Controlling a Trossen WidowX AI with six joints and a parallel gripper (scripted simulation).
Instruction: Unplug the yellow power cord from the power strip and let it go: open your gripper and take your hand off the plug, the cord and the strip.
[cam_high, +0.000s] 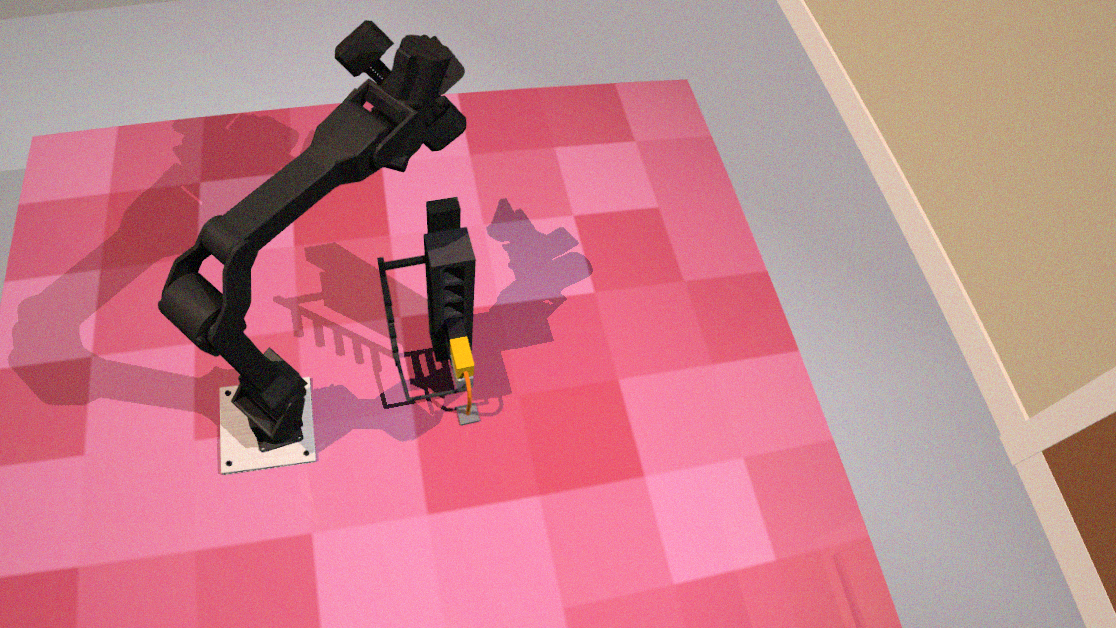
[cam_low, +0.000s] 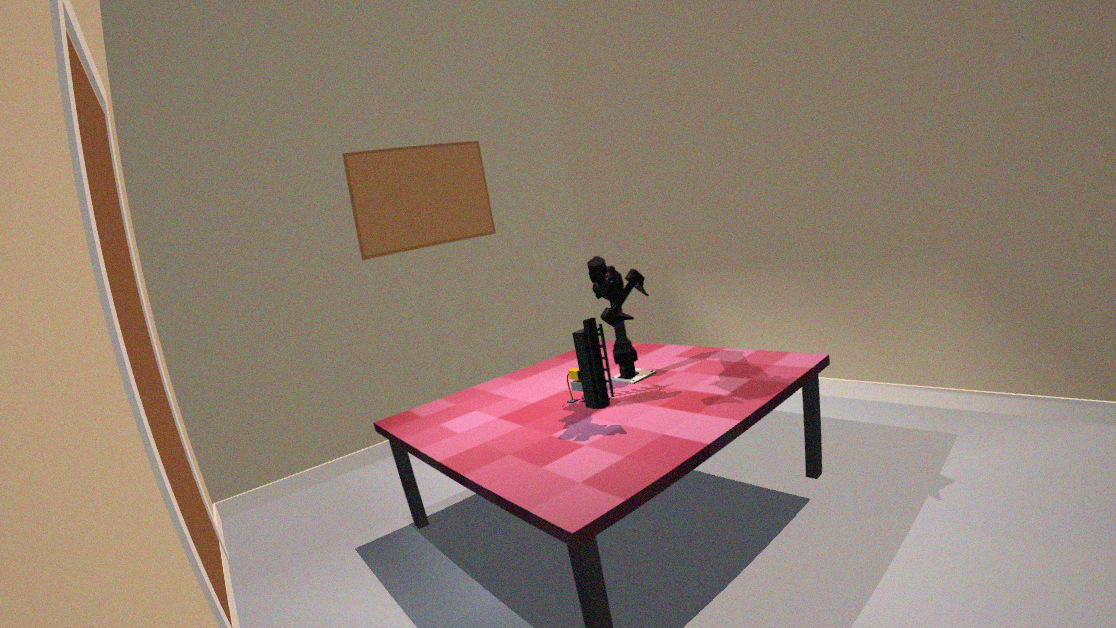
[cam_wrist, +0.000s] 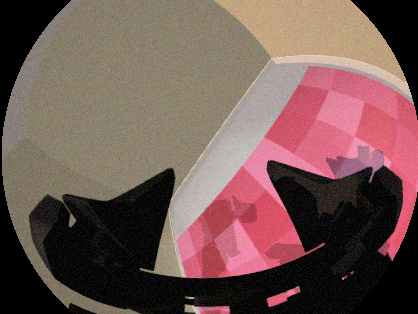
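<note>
Pink checkered table (cam_high: 546, 507) is carrying the upright black strip (cam_high: 451, 289). Yellow plug (cam_high: 462, 353) is sitting in its lowest socket, cord (cam_high: 467, 396) trailing down. Gripper (cam_wrist: 220, 208) is hanging spread wide, released, well apart up high.

walls (cam_low: 702, 117): tan | floor (cam_low: 975, 531): grey | table (cam_low: 546, 460): pink checkered, dark legs | wall panel (cam_low: 419, 197): brown

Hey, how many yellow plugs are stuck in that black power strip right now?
1. The yellow plug sits at the near, lower end of the upright power strip; its sockets above look empty, though some faces are hidden. The gripper is open, far away.
</note>
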